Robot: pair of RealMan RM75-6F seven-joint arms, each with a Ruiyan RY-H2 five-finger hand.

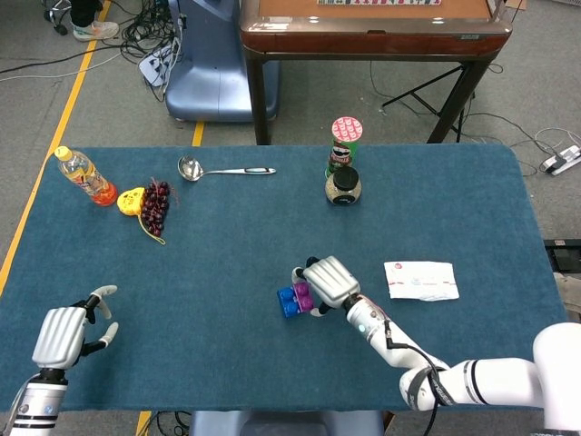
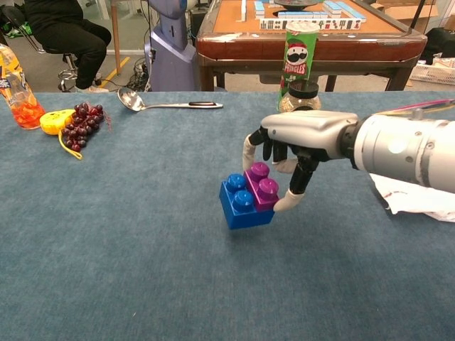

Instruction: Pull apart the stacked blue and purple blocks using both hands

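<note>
A purple block (image 2: 261, 186) (image 1: 302, 293) sits stacked on a larger blue block (image 2: 238, 206) (image 1: 289, 302) near the table's middle front. My right hand (image 2: 295, 145) (image 1: 329, 280) grips the stack from above, fingers on the purple block's sides, and holds the pair lifted a little off the blue cloth, tilted. My left hand (image 1: 62, 334) hovers at the front left corner of the table, fingers apart, holding nothing; the chest view does not show it.
A Pringles can (image 2: 299, 50) and a small jar (image 1: 343, 186) stand at the back. A ladle (image 2: 167, 104), grapes (image 2: 84, 121), a yellow toy (image 2: 55, 121) and an orange bottle (image 2: 14, 79) lie back left. White paper (image 1: 420, 280) lies right of the stack.
</note>
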